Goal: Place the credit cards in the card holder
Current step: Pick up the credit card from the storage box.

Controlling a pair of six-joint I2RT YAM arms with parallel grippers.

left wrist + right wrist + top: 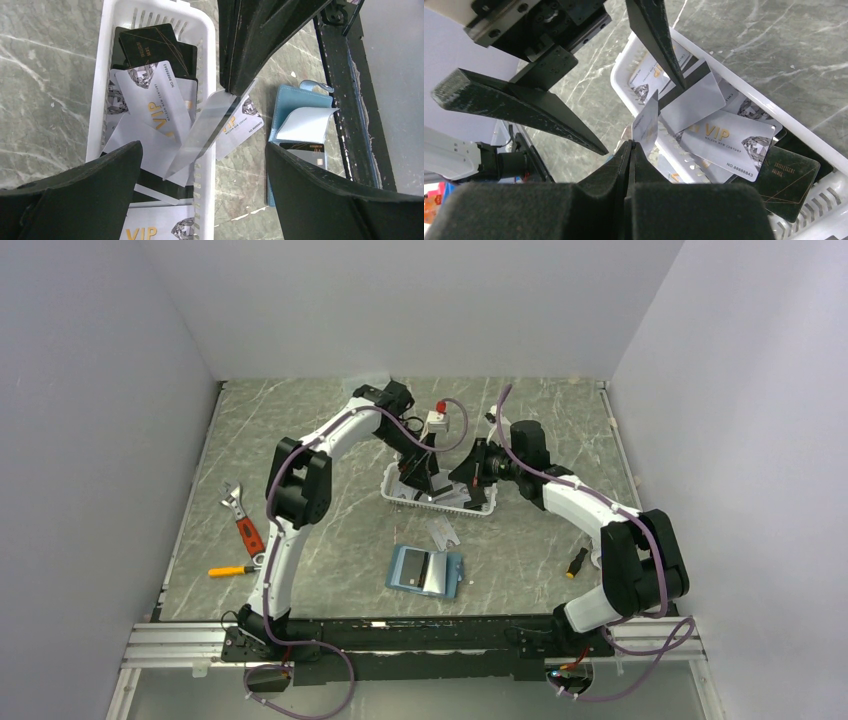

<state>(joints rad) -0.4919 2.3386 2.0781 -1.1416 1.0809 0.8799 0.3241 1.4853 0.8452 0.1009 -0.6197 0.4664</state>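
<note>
The pale grey plastic credit card (pixel 207 132), clamped endwise by the right gripper (pixel 631 145), slants between the left gripper's (pixel 202 146) wide-open jaws.

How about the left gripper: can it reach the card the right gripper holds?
Probably yes: the left gripper is open, straddling the pale card that the right gripper pinches by one edge over the white basket; nothing intervenes.

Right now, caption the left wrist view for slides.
Right gripper shut on a pale card over the white basket; left gripper open; card holder alongside.
</note>
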